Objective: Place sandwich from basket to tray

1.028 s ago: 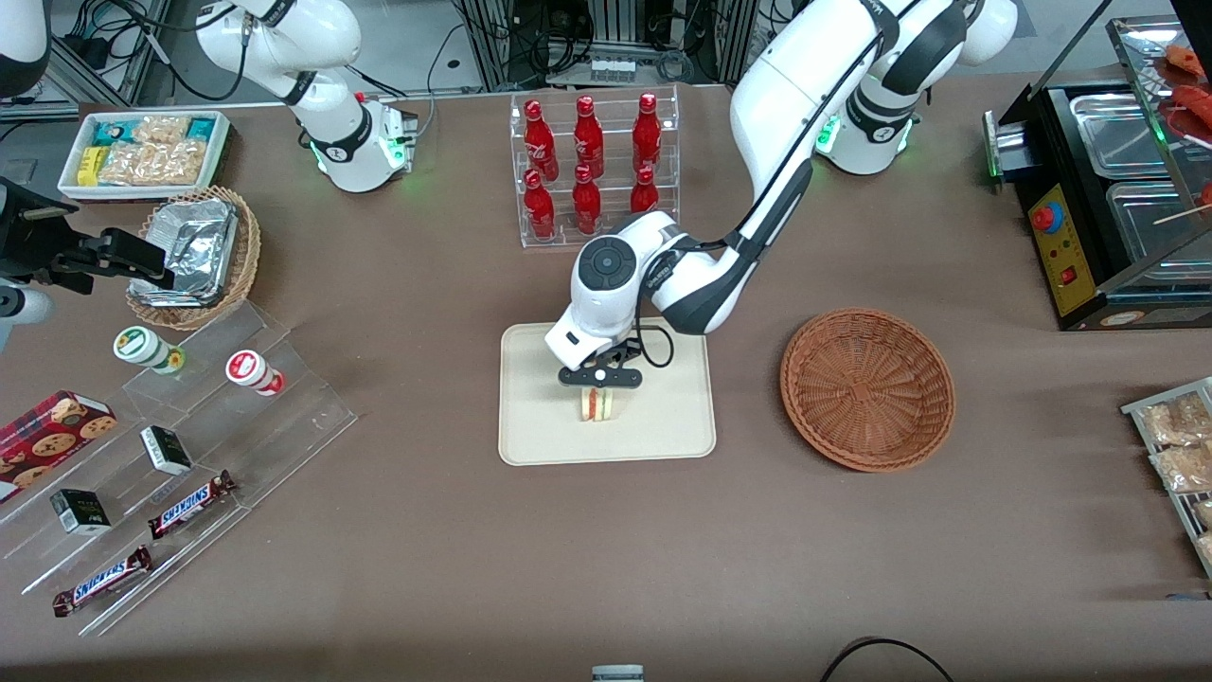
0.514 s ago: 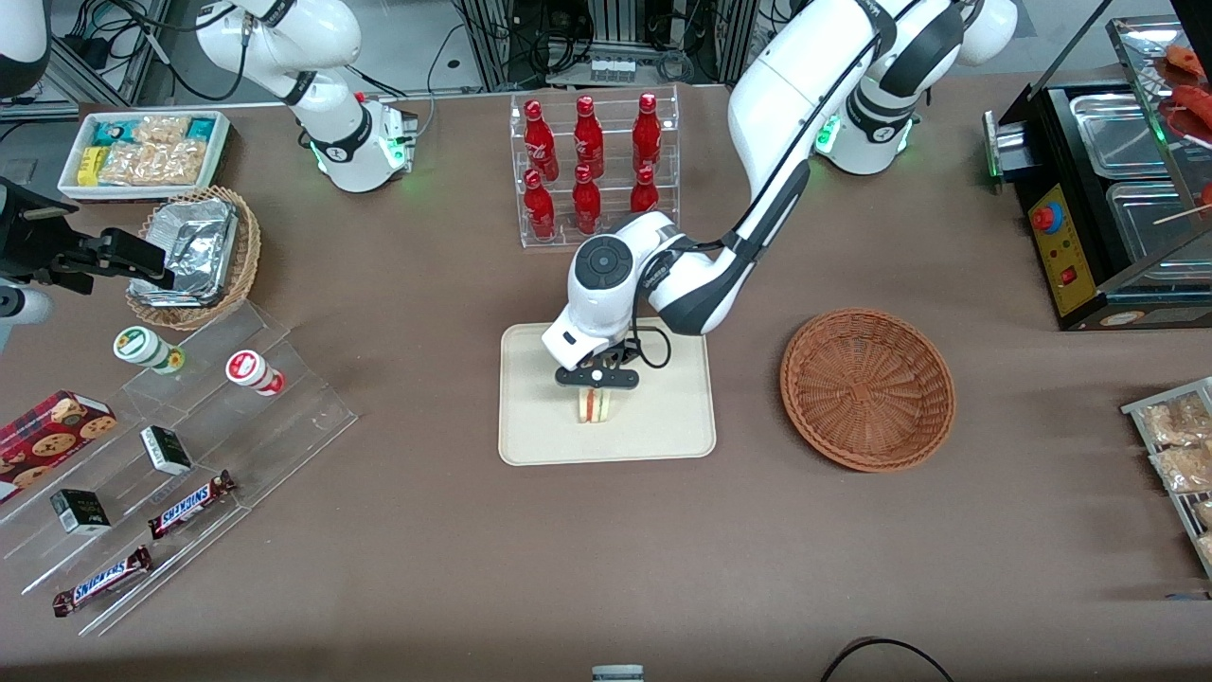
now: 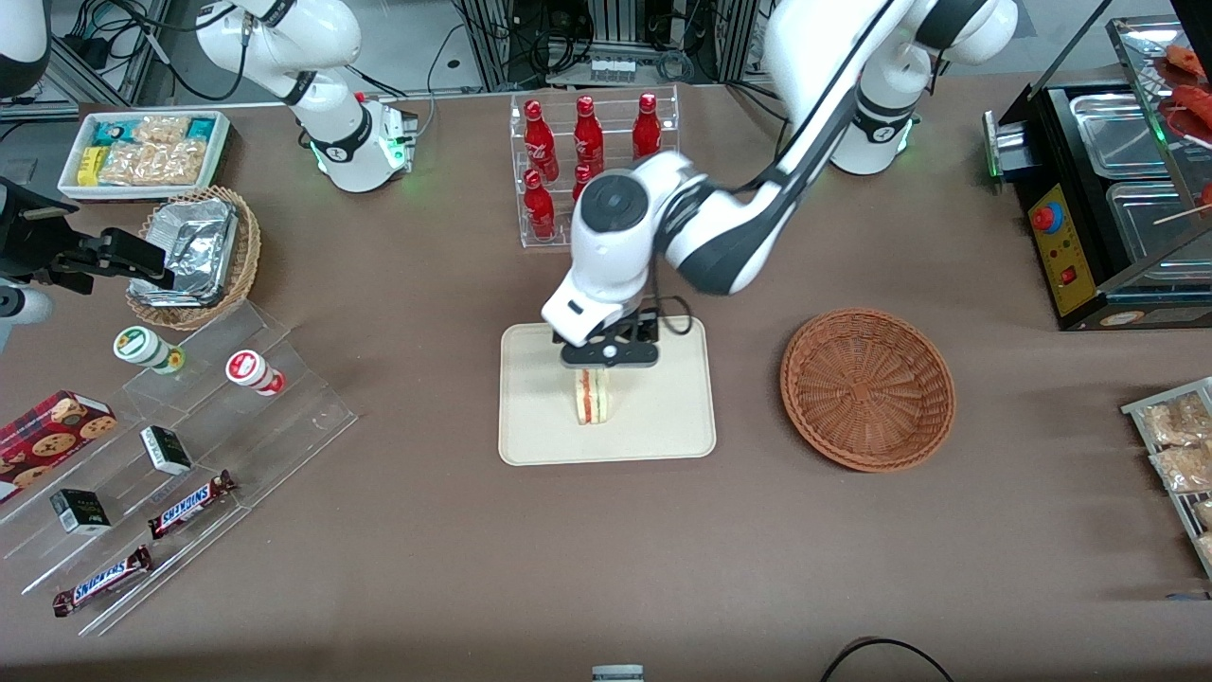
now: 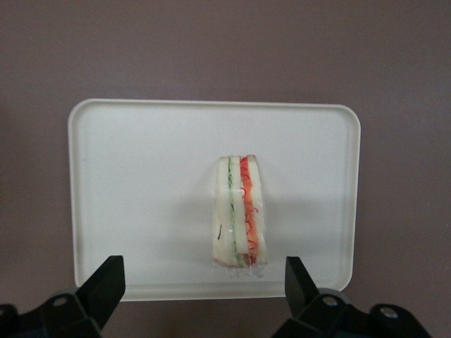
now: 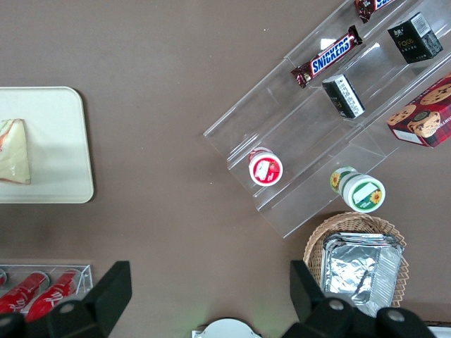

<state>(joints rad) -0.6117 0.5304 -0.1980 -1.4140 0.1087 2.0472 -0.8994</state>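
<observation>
The sandwich (image 3: 594, 397) stands on its edge near the middle of the tray (image 3: 530, 436), pink and green layers showing. The hand (image 3: 609, 365) hangs above it, released, fingers (image 4: 106, 285) spread wide and apart from the bread. The basket (image 3: 867, 387) lies toward the working arm's end of the table (image 3: 606, 549). Two bars (image 3: 189, 502) on the clear stand read "SNICKERS".

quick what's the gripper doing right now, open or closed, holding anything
Gripper: open, holding nothing, hovering above the sandwich, which rests on the tray.
</observation>
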